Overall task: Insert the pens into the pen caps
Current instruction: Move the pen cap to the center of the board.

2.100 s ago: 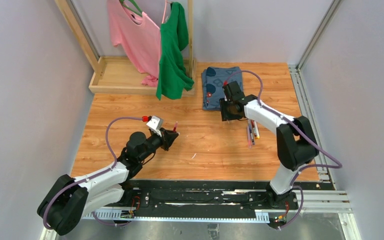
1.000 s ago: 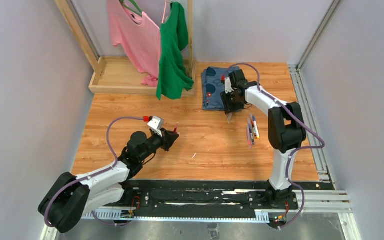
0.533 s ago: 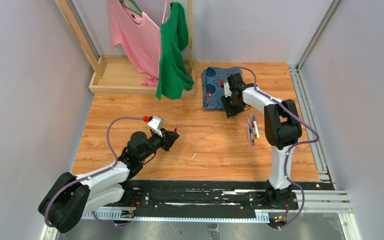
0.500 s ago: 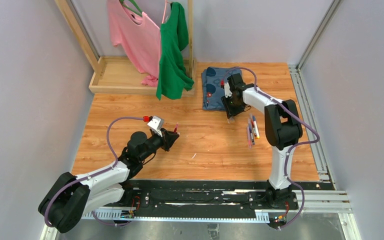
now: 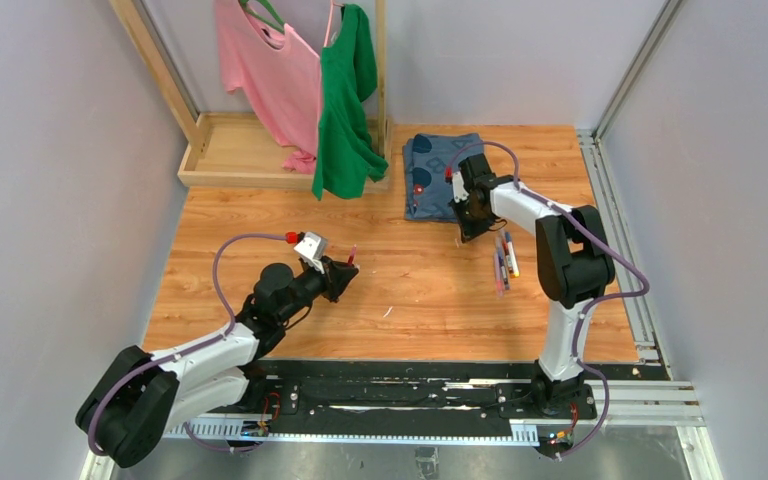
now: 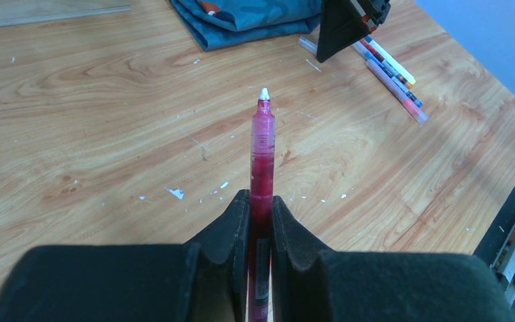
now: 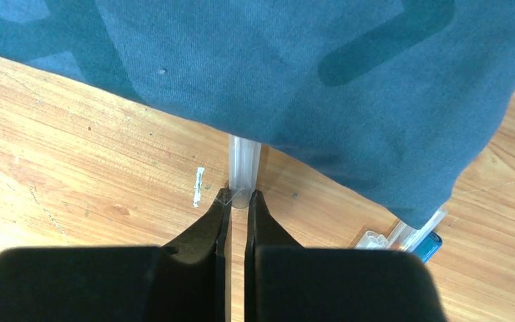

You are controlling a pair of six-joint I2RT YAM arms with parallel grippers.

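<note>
**Red pen gripped on the left, clear cap pinched on the right**

We see a wooden table point(image 5: 260, 220) with a wooden rack point(image 5: 222, 150) of pink and green shirts at its far left. A folded blue cloth point(image 5: 435, 160) lies at the far middle.

The left gripper point(image 6: 260, 201) hangs over the middle of the table, closed tight on a red pen point(image 6: 263, 147). The pen's white tip points away from the fingers, toward the right arm.

The right gripper point(image 7: 236, 201) is down at the near edge of the blue cloth. Its fingers are drawn together on the near end of a clear cap point(image 7: 243, 168), whose far end is tucked under the cloth's hem.

Four more pens point(image 5: 503, 262) lie bunched on the table, just right of that gripper.

By the cloth's corner we find further caps point(image 7: 409, 231), clear ones, with a blue cap point(image 7: 431, 245) beside them.

A white sliver point(image 7: 198, 186) lies just left of the pinched cap.
</note>
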